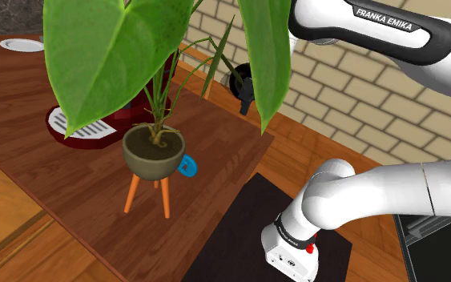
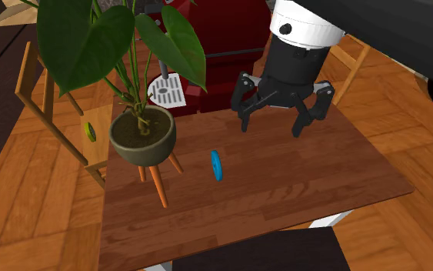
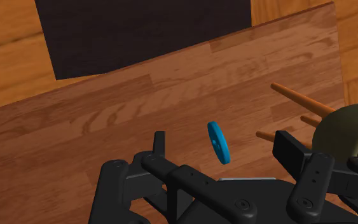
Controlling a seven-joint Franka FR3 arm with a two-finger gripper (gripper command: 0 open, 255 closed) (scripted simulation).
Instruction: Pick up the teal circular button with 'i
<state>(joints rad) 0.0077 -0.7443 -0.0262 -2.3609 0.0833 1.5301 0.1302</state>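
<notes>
So the button (image 2: 217, 165) is a small flat disc, honestly more bright blue than teal, standing up on its edge on the brown wooden table (image 2: 322, 177), just beside the orange legs (image 2: 159, 185) of the plant pot's stand but not touching them.

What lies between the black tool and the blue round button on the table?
Only bare wooden tabletop separates tool from blue disc button, per second exterior view.
</notes>
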